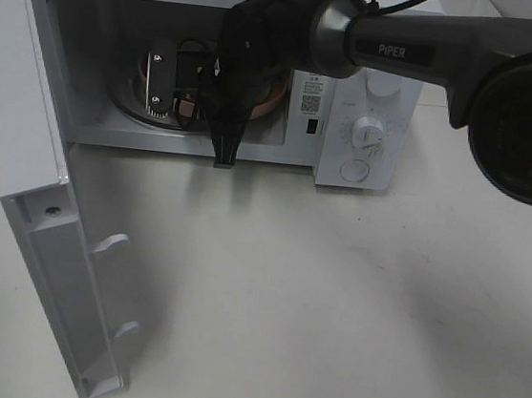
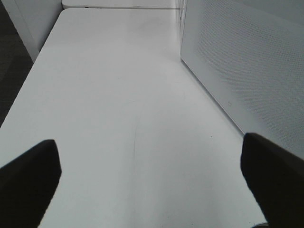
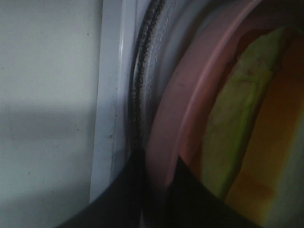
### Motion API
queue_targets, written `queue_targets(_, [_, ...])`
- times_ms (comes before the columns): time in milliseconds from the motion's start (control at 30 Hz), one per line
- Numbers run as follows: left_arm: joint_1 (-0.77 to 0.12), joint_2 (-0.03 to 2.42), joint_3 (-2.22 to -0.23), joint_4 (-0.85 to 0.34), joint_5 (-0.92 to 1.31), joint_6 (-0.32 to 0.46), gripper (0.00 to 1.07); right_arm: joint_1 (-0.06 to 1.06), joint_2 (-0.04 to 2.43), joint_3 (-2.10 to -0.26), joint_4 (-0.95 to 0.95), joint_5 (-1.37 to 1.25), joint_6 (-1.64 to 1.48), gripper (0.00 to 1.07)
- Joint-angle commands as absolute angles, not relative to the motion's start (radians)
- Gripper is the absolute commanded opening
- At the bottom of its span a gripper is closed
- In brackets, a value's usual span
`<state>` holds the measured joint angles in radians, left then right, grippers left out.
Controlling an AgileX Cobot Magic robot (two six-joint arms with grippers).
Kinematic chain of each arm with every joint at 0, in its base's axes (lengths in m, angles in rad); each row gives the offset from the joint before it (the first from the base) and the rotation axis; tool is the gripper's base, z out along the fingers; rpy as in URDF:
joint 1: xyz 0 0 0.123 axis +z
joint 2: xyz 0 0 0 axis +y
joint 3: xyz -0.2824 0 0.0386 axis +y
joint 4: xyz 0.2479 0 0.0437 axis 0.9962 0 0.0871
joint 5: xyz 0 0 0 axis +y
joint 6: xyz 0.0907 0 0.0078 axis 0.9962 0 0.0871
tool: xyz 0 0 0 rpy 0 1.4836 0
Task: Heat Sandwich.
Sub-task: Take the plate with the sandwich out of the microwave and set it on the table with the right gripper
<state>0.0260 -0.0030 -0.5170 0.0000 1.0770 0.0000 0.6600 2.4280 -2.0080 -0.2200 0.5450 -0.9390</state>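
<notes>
Right now the right gripper (image 3: 159,190) is pinching the near rim of the pink plate (image 3: 178,109), its jaws nearly closed on the rim, one finger outside and one inside. The plate is sitting inside the open microwave (image 1: 373,106), on the glass turntable (image 3: 156,42), and the sandwich (image 3: 247,123) is lying on it just beyond the fingertips, deeper into the cavity, its green filling running lengthwise away from the jaws. The left gripper (image 2: 147,185) is hanging wide open over the bare white table (image 2: 118,95), holding nothing, well apart from the plate beside the microwave's open door (image 1: 42,222). The right arm is clearly nearer. Only the right wrist view is showing the grip and filling; the high view is hiding them behind the arm, though showing the door.
</notes>
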Motion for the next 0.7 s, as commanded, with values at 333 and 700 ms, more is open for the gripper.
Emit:
queue_targets(333, [0.029, -0.012, -0.516, 0.000, 1.067, 0.000, 0.98, 0.653, 2.285, -1.785, -0.225, 0.380, -0.997, 0.00])
queue_targets(700, [0.029, -0.012, -0.516, 0.000, 1.067, 0.000, 0.98, 0.656, 2.164, -1.605, -0.236, 0.293, -1.003, 0.00])
